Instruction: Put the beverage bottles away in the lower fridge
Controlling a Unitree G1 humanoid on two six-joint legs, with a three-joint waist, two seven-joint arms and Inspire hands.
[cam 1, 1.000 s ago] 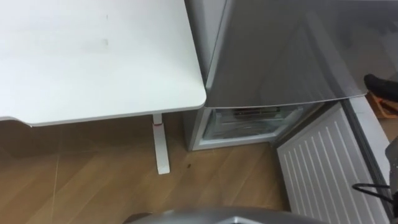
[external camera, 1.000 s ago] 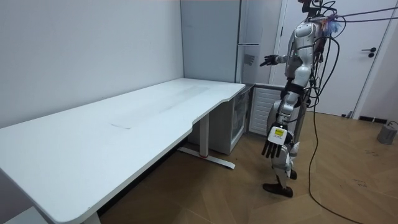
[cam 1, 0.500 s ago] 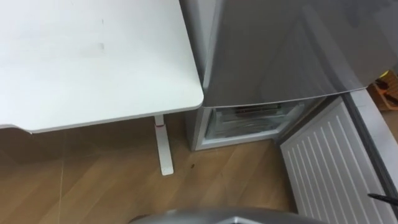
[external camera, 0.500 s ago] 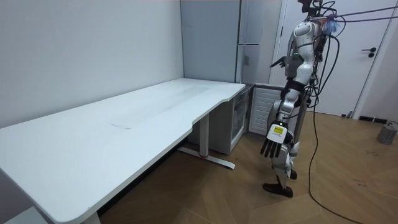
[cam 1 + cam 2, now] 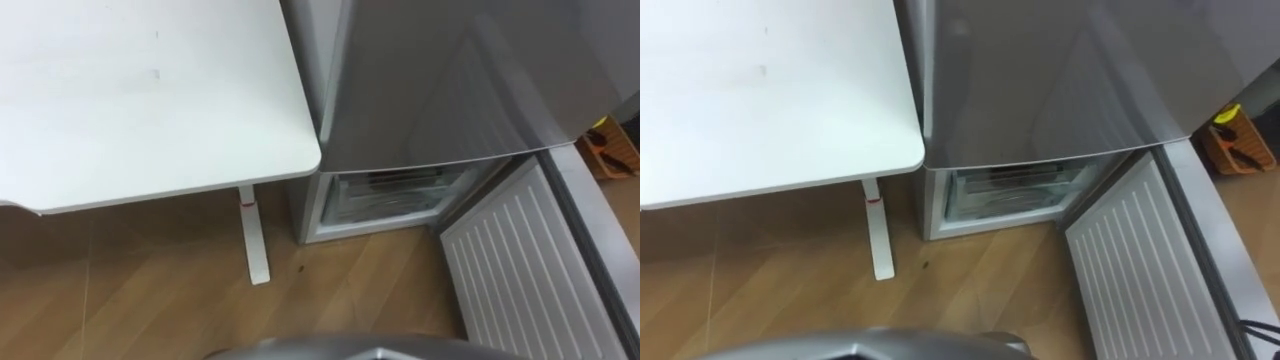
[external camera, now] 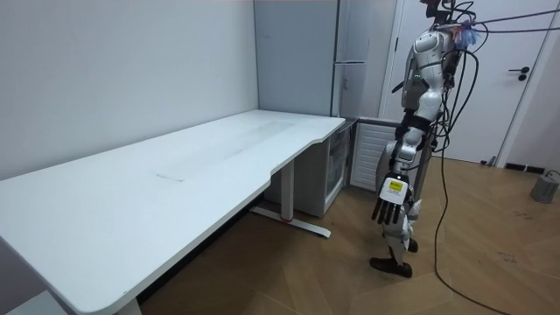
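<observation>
Robot stands on the wood floor (image 6: 297,271) at the far end of the bench (image 6: 175,175), facing the fridge (image 6: 350,79). Left robot hand (image 6: 389,203) hangs low at its side on the side nearer the room camera, fingers straight and relaxed, holding nothing. Right robot hand (image 6: 398,87) is up at chest height, close in to the body on the fridge side. It is too small there, so I cannot tell whether it is open or closed.

Lower fridge compartment (image 5: 385,195) is open. It sits at floor level, beyond the left robot hand toward the room view's left and lower than the right one. A clear drawer front shows inside it, contents too dim to make out. The lower door (image 5: 520,270) is swung wide, its white ribbed inner face turned up toward the head camera, between the compartment and the robot, near the hanging left robot hand. The grey upper door (image 5: 450,90) is closed above it.

The bench top is white and bare, with its rounded corner just beside the fridge's side wall. Its white leg (image 5: 252,240) stands on the floor near the compartment, on the bench side. An orange thing (image 5: 1230,140) lies on the floor past the open door, well away from both hands, too small to name. A white room door (image 6: 499,79) is behind the robot.
</observation>
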